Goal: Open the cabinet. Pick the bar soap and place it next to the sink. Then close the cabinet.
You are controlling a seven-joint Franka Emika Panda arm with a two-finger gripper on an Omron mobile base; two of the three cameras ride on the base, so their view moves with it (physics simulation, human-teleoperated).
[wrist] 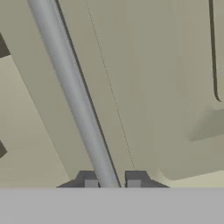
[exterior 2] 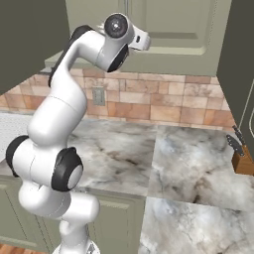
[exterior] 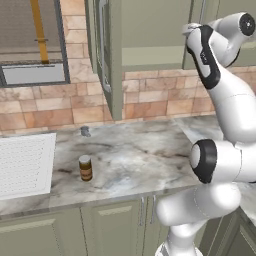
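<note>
Gripper (wrist: 112,183) clamped on the smooth round silver bar handle (wrist: 72,94) of the cabinet (wrist: 144,87), one dark fingertip on each side. Flat matte sage-green raised-panel door directly ahead of the hand. Bar soap not visible.

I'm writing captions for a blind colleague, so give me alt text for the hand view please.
The gripper is shut on the cabinet's long silver bar handle, one dark fingertip on each side of it at the bottom. The handle runs slanted up to the top left across the sage-green cabinet door and its raised panel.
</note>
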